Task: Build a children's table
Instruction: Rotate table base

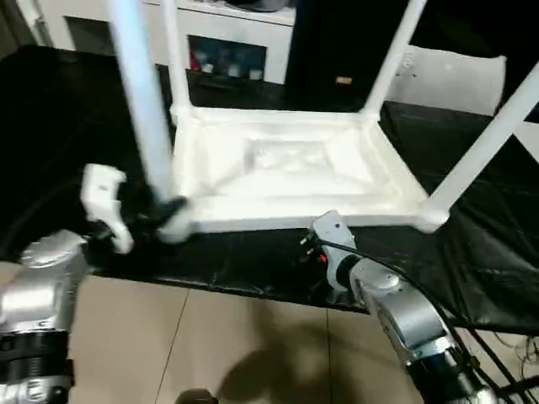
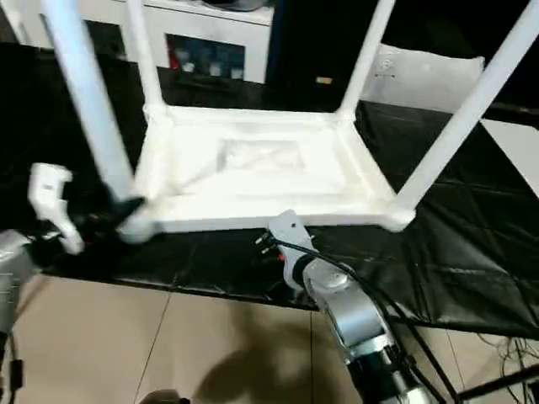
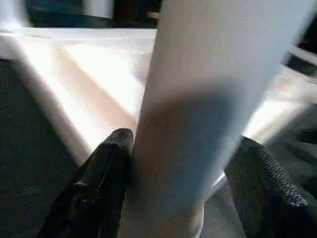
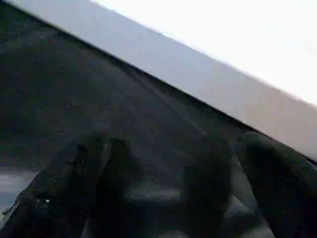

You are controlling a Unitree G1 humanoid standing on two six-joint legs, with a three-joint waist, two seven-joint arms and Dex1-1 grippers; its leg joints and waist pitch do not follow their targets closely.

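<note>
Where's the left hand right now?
In the left eye view the left hand is at the tabletop's near-left corner, its fingers either side of the base of the leg standing there.

light: bright overhead | glare: table top [image 1: 286,160] washed out | blur: motion-smeared, wrist views soft

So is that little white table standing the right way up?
No, upside down: the table top lies flat on the black sheet, ribbed underside up, and its four legs point upward.
</note>
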